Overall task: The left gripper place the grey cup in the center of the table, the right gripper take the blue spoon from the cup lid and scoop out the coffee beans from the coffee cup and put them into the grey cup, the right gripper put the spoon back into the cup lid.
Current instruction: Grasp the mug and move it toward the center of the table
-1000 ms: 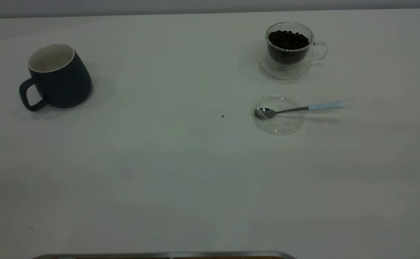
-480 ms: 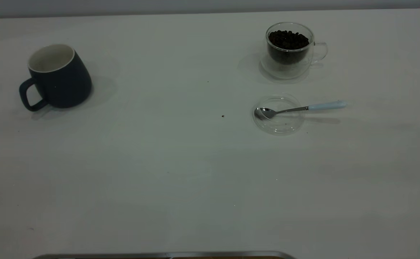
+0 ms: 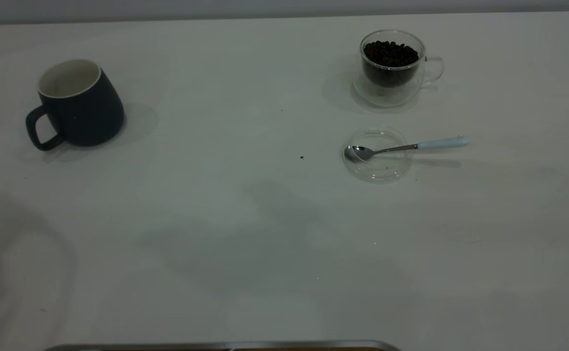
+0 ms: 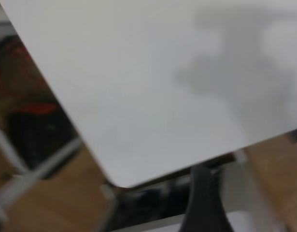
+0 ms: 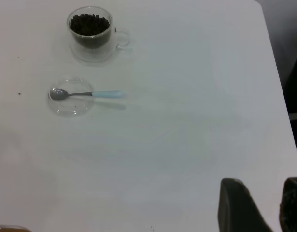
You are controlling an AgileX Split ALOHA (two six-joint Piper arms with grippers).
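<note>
Exterior view: the grey cup (image 3: pixel 77 102) stands upright at the tabletop's (image 3: pixel 245 234) far left, handle toward my left arm, the nearer one. My left gripper (image 4: pixel 202 203) is off the near edge; jaws' gap I cannot tell. My right gripper (image 5: pixel 261 205) waits parted, empty.

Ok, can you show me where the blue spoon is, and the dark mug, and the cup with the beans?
blue spoon (image 3: pixel 443 143): exterior view, on its pale blue handle.
grey cup (image 3: pixel 87 114): exterior view, on its dark outer wall.
coffee cup (image 3: pixel 392 85): exterior view, on its clear glass wall, below the rim.
</note>
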